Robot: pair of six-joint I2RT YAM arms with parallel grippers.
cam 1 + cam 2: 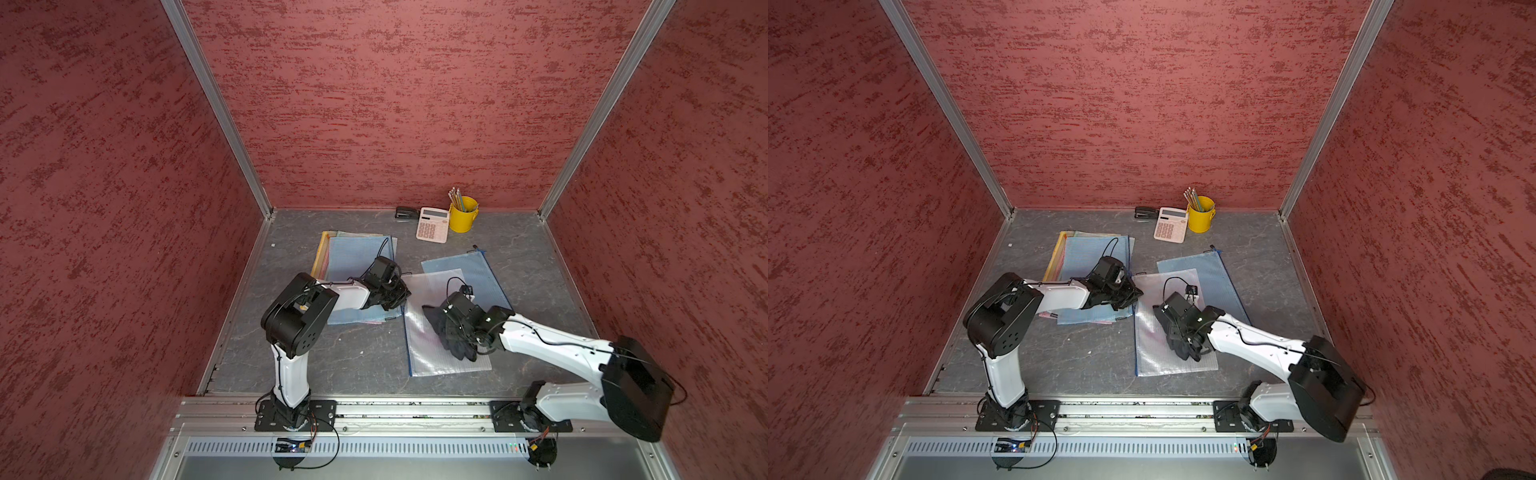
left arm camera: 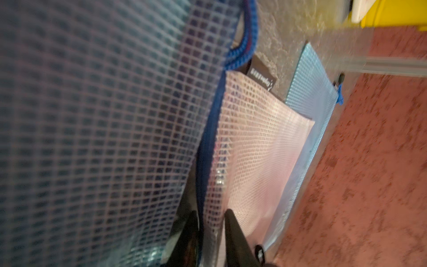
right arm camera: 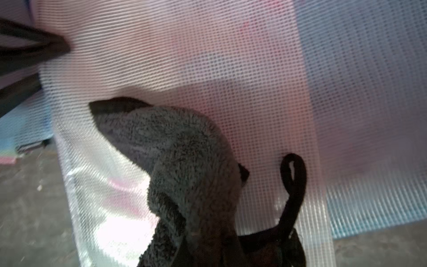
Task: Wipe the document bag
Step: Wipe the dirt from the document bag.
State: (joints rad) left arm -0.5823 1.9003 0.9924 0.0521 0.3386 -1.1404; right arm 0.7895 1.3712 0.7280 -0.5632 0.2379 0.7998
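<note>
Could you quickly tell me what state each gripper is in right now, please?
Left gripper: open, jaws slightly parted around the clear document bag's edge.
Right gripper: closed, holding the dark grey cloth on the bag.

My left arm [image 1: 291, 370] and right arm [image 1: 552, 345]: white link shells, black rounded joint housings [image 1: 297, 316], thin black cables [image 1: 380, 249] looped along them, black tapered fingers [image 2: 234, 240], black screwed base plates [image 1: 326, 411].
</note>
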